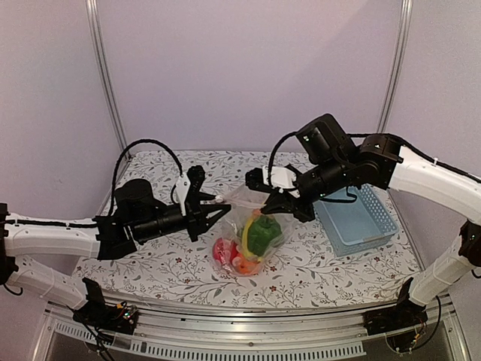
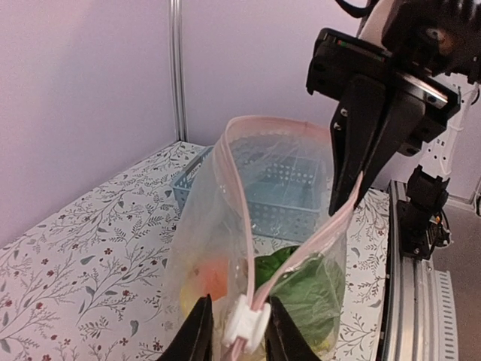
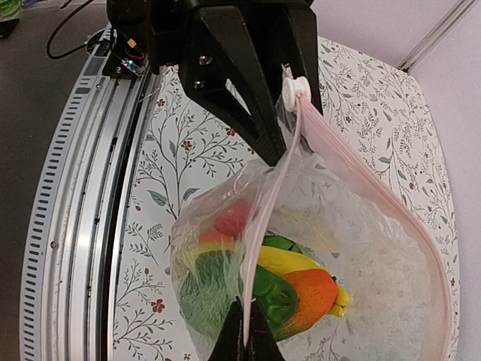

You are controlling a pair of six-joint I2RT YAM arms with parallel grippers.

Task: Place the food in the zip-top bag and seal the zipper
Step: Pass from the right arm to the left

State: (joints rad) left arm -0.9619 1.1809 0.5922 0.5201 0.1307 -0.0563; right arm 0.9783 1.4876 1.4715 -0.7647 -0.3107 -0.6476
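While the right gripper (image 3: 244,332) is pinched shut on the thin pink zipper strip (image 3: 263,226) of the crinkly clear plastic bag (image 3: 376,286), which holds glossy toy produce (image 3: 289,284) on the floral-print table (image 3: 173,150), the left gripper (image 2: 239,312) sets black jaws beside the white slider (image 2: 244,325); contact unclear.

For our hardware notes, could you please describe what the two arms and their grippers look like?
Both arms have white tubular links, left arm, right arm, with black joints and wrist sections. A black cable loops along each. The left gripper and right gripper have tapered black fingers on white-and-black bodies.
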